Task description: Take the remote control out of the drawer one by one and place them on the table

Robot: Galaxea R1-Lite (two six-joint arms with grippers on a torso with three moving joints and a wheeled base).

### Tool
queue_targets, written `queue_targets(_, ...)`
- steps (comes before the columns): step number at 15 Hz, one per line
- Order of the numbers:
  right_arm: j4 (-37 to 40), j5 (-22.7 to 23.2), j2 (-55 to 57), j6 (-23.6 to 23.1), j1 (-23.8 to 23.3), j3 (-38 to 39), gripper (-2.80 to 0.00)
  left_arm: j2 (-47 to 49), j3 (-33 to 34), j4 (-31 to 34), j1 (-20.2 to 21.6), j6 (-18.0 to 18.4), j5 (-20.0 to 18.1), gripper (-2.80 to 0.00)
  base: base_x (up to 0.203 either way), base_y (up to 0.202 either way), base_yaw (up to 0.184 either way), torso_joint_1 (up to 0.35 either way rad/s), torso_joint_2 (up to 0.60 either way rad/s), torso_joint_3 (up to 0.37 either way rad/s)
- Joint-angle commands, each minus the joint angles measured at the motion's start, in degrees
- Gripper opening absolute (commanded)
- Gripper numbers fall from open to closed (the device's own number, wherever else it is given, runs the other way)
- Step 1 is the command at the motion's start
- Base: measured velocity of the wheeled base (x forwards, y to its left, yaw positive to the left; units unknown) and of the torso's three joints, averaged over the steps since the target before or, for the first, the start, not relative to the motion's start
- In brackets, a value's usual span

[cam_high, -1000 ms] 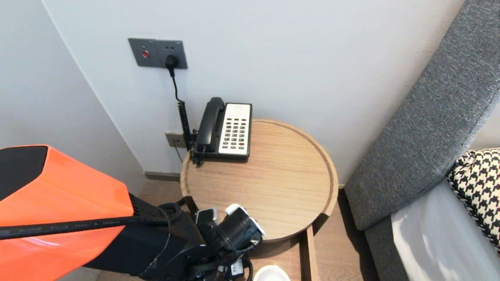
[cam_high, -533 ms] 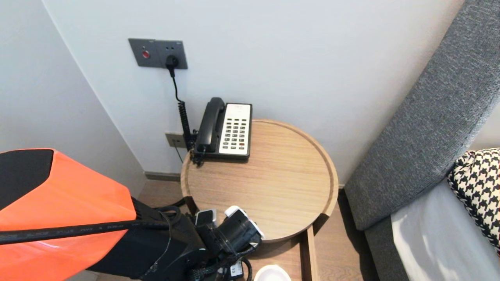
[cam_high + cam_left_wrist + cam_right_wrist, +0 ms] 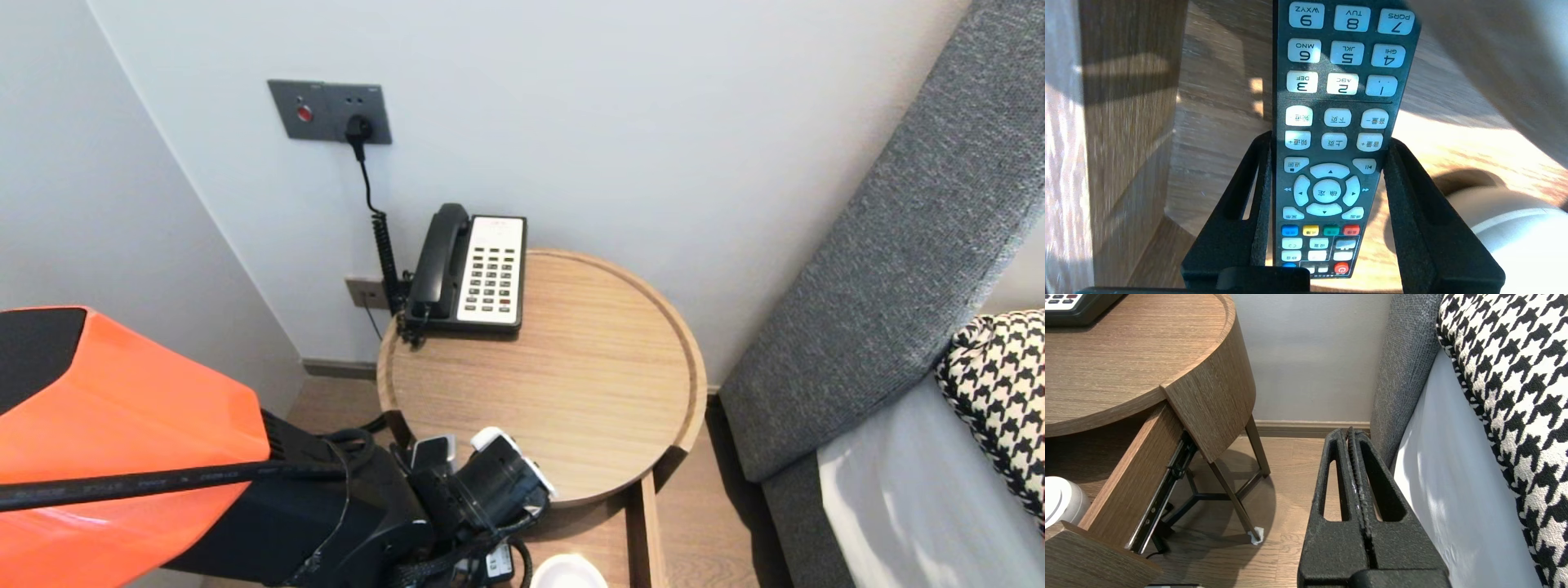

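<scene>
Left arm angles down into the drawer [image 3: 1208, 134], left gripper [image 3: 1329, 141] clamping the remote [image 3: 1343, 81] between its fingers; right gripper [image 3: 1349, 435] hangs clenched beside the bed [image 3: 1453, 498]

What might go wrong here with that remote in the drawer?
The left gripper has its jaws on the black remote control around its middle, but it may still tip or slip on lifting. The white round container beside one jaw could get knocked. The wooden drawer wall on the other side could be scraped.
</scene>
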Motion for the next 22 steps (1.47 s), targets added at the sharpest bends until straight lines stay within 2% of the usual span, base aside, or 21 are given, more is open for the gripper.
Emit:
queue_targets(1,-0.03,0.0,0.09,0.0,0.02,1.41,-2.8,-1.62,0.12,0.04,-0.48,-0.29,0.34,-2.8,0.0,0.0,0.0,0.0,0.0,0.0)
queue_targets(7,-0.03,0.0,0.09,0.0,0.02,1.41,-2.8,-4.64,-0.06,2.12,-1.27,0.32,-0.15,-2.8,0.0,0.0,0.0,0.0,0.0,0.0)
queue_targets(11,-0.03,0.0,0.09,0.0,0.02,1.41,-2.8,-4.91,-1.45,5.37,-1.18,0.7,-7.1,-2.8,0.0,0.0,0.0,0.0,0.0,0.0)
queue_targets(18,-0.03,0.0,0.09,0.0,0.02,1.41,-2.8,-4.47,-2.43,5.92,1.46,-1.58,-8.89,-2.8,0.0,0.0,0.0,0.0,0.0,0.0)
queue_targets(20,-0.03,0.0,0.09,0.0,0.02,1.41,-2.8,-4.78,-2.6,7.54,1.46,-1.58,-8.91,-2.8,0.0,0.0,0.0,0.0,0.0,0.0)
queue_targets(22,-0.03,0.0,0.09,0.0,0.02,1.41,-2.8,-5.43,-3.57,9.88,1.46,-1.76,-10.91,-2.8,0.0,0.0,0.0,0.0,0.0,0.0)
